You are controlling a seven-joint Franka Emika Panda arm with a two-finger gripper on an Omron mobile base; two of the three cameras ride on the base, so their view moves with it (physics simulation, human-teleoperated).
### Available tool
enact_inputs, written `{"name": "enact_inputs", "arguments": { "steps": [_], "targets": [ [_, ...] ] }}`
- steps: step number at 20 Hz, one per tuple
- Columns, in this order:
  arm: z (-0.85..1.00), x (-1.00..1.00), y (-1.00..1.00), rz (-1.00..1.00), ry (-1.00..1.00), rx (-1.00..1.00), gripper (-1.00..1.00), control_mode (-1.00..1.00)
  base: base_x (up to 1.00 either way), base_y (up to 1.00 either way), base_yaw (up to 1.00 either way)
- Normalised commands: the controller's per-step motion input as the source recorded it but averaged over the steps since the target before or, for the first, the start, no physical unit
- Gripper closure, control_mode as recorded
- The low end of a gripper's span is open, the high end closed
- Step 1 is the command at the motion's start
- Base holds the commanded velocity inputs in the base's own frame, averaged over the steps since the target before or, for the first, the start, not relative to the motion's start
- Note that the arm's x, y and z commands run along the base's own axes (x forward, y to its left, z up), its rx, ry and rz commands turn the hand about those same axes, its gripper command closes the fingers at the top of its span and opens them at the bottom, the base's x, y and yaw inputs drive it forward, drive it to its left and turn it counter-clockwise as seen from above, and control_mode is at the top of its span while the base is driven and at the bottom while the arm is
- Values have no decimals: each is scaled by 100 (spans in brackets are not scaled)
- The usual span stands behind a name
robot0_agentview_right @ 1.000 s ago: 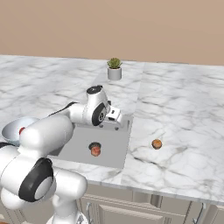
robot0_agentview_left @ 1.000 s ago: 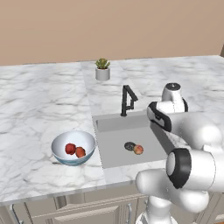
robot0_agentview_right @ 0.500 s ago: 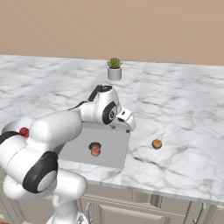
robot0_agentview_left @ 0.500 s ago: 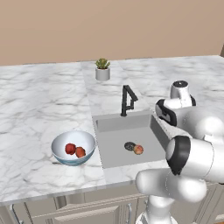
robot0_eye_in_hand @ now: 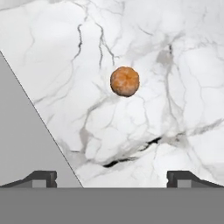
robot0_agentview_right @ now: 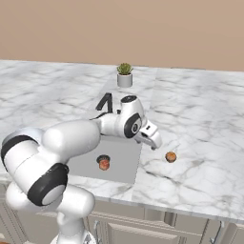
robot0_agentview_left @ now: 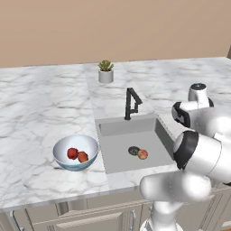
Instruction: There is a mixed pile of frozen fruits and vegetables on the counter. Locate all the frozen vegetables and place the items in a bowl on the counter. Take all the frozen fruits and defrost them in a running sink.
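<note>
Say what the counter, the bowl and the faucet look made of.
Counter: polished white marble, going by its grey veins. Bowl: glazed ceramic or glass, judging by the glossy pale blue sheen. Faucet: probably matte black metal, dark and angular without highlights.

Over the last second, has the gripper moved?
Yes. In the right base view the gripper has swung right, from over the sink past its right edge, toward the fruit on the counter.
</note>
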Motion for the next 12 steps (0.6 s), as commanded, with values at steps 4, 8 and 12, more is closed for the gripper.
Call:
{"name": "enact_inputs", "arguments": {
  "steps": [4, 8, 12],
  "targets": [
    [-1, 6, -51, -14, 3, 0, -100, -100, 0, 0, 0],
    [-4, 3, -32, -7, 3, 2, -100, -100, 0, 0, 0],
    [-11, 10, -31, -1, 2, 12, -100, -100, 0, 0, 0]
  ]
}}
